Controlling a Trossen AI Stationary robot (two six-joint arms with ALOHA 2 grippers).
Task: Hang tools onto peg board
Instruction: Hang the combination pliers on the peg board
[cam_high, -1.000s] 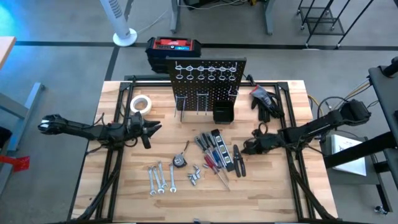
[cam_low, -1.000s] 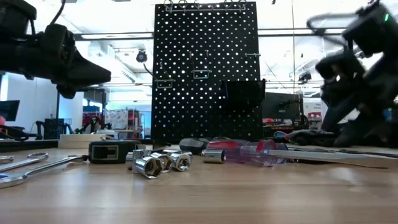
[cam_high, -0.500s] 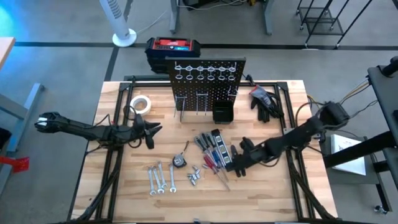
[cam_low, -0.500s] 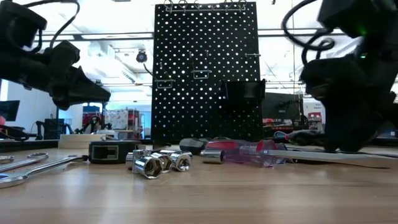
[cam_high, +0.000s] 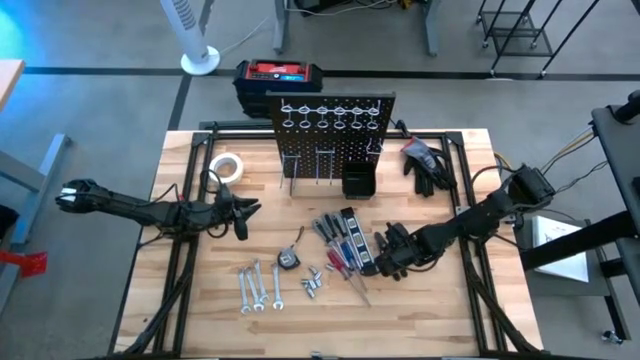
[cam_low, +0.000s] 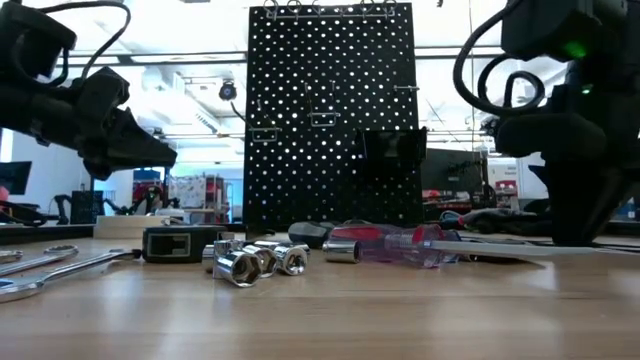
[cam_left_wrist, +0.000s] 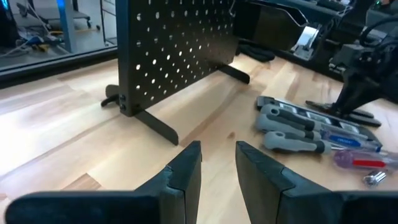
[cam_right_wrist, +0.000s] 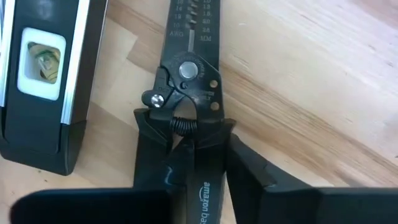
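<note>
My overhead camera looks down at an angle on the whole table (cam_high: 200, 320); my low one looks level across it at the peg board (cam_low: 330, 115) (both views share it). My wrist cameras sit close, facing forward.

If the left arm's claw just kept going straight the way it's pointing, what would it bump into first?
Probably the peg board: the left gripper hovers above bare table, aimed at the board's foot. The screwdrivers lie off to one side. Depth is hard to judge, so it might slide just past the foot.
</note>
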